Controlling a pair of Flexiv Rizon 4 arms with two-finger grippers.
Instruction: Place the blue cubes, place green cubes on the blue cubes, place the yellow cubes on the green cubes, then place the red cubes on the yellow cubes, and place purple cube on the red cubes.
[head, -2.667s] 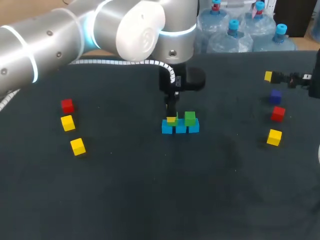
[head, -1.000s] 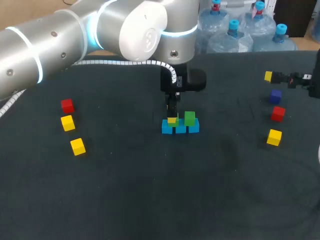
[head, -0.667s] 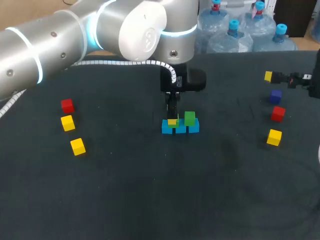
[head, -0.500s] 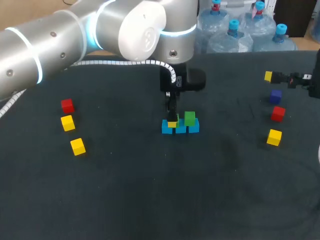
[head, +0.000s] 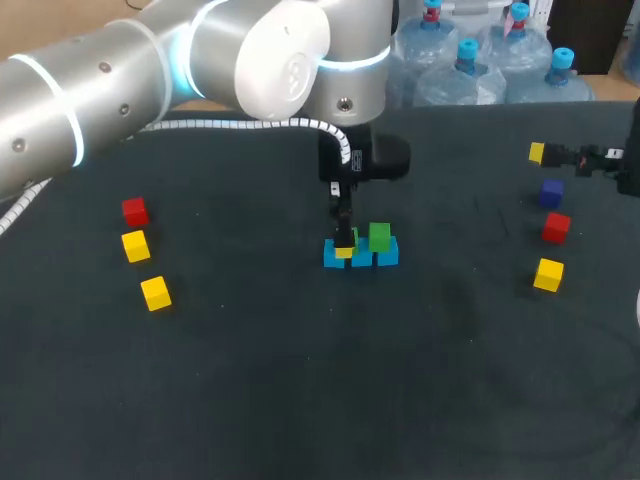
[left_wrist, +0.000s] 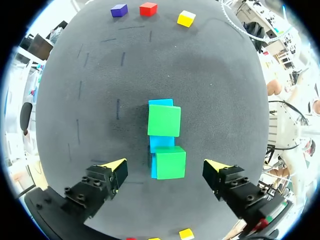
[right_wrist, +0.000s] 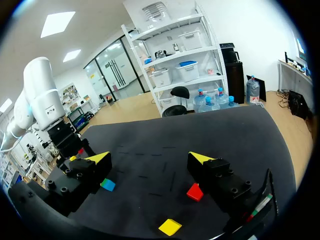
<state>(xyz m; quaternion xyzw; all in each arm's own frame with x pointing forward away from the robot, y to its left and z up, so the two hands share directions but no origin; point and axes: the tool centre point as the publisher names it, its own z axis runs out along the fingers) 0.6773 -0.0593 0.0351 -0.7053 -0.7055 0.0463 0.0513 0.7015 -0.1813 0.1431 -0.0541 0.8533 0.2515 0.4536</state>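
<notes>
Row of blue cubes (head: 388, 254) mid-table, two green cubes (left_wrist: 164, 120) on top, left gripper (left_wrist: 166, 166) directly over them, fingers spread wide, the nearer one between the tips, untouched, right gripper (right_wrist: 150, 159) open, well apart, near a red cube (right_wrist: 195, 192).

A table (head: 300, 400) covered in dark charcoal matting lies flat under soft, even light from above. Short, faint dash marks (left_wrist: 123, 59) are scattered across the covering, which shows a slightly paler sheen toward its middle.
</notes>
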